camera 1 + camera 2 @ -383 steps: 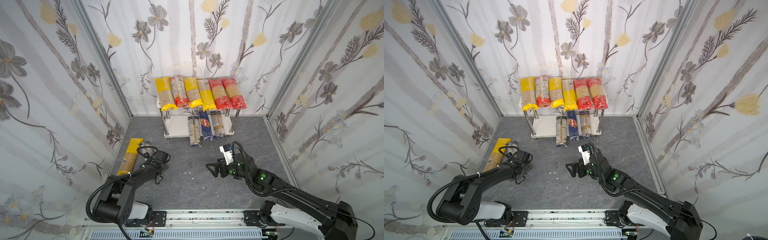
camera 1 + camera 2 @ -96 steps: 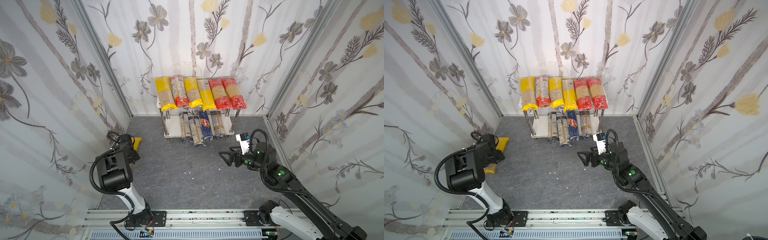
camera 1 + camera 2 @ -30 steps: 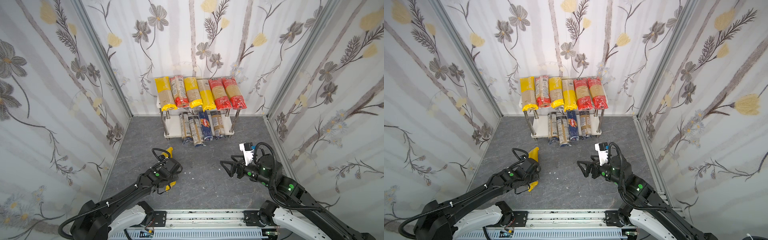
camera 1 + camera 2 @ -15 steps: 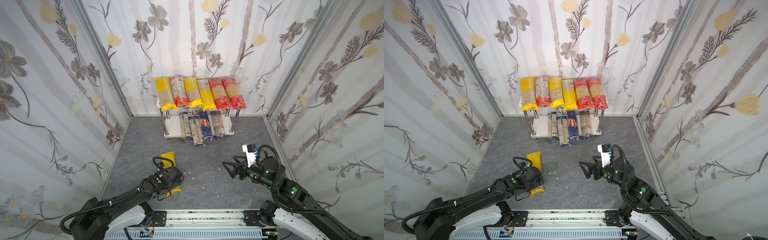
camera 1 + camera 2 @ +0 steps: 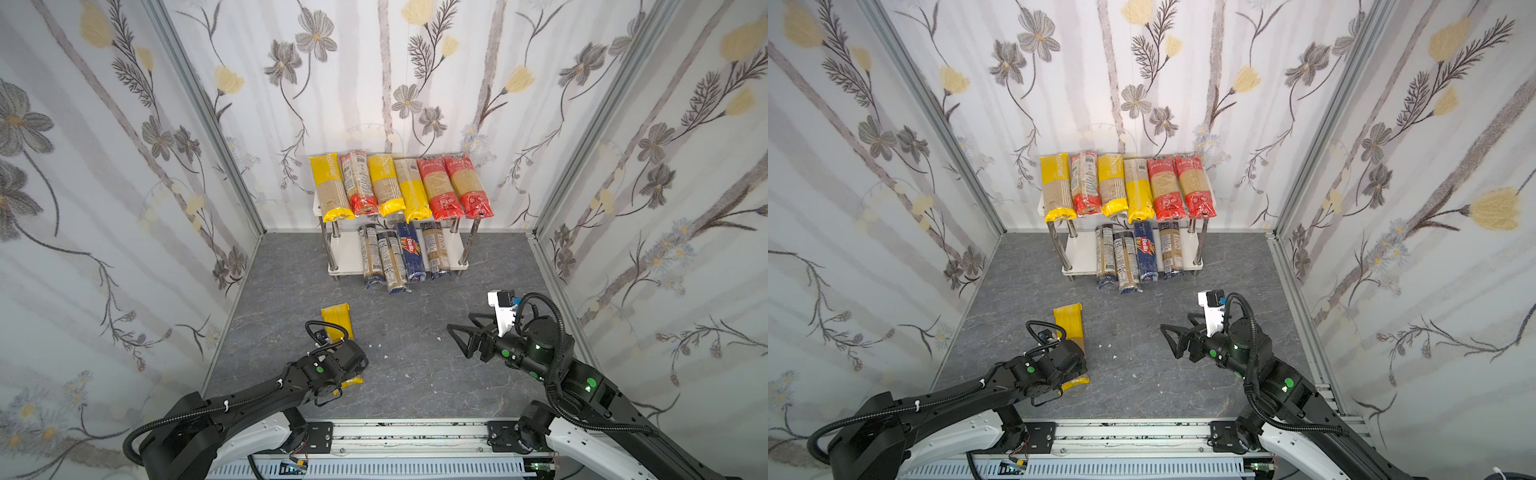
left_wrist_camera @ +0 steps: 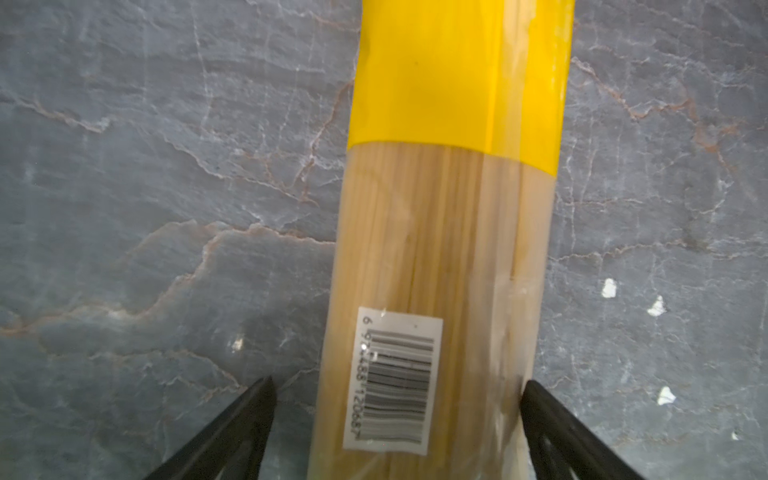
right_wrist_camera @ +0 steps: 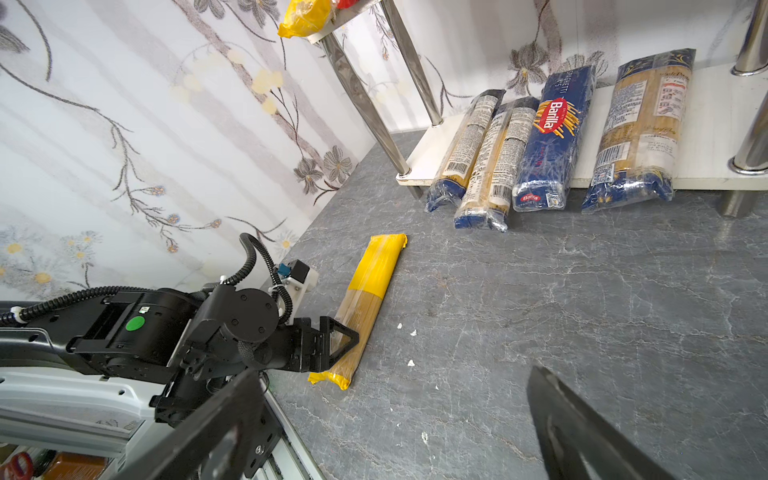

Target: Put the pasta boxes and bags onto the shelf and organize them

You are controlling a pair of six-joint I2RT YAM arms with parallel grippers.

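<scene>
The yellow-ended spaghetti bag [image 5: 336, 318] is lying flat on the grey counter [image 5: 415, 374], in front of the shelf [image 5: 347, 257] and well apart from it. The left claw [image 6: 397, 380] is straddling the bag with jaws spread wide, gripping nothing. The right claw [image 5: 458, 341] is hovering in front of the shelf, gaping and empty.

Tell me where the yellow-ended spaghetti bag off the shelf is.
The bag lies flat on the grey floor, left of centre in both top views, in front of the shelf, between the left tool's open jaws.
</scene>
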